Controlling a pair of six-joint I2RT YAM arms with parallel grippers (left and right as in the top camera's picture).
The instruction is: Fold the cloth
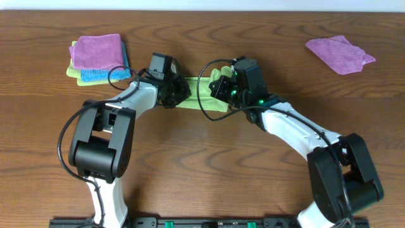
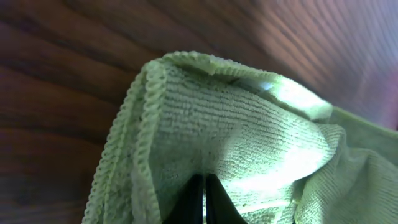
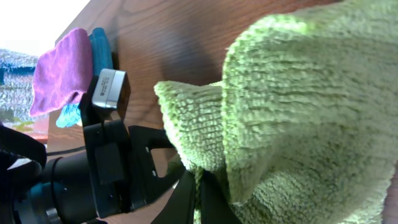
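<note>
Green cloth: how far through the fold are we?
Done: both grasps are made; the left end effector and right end effector are each pinched shut on the cloth. In hand: it is folded in a narrow band between them, with layers doubled over. Still to do: laying it flat and square, then releasing; a first tidy fold shows already.

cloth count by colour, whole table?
Purple: 2, purple cloth on top of the stack, purple cloth lying alone on the right
Blue: 1, blue cloth in the stack
Green: 2, green cloth at the bottom of the stack, green cloth between the arms
Total: 5
</note>
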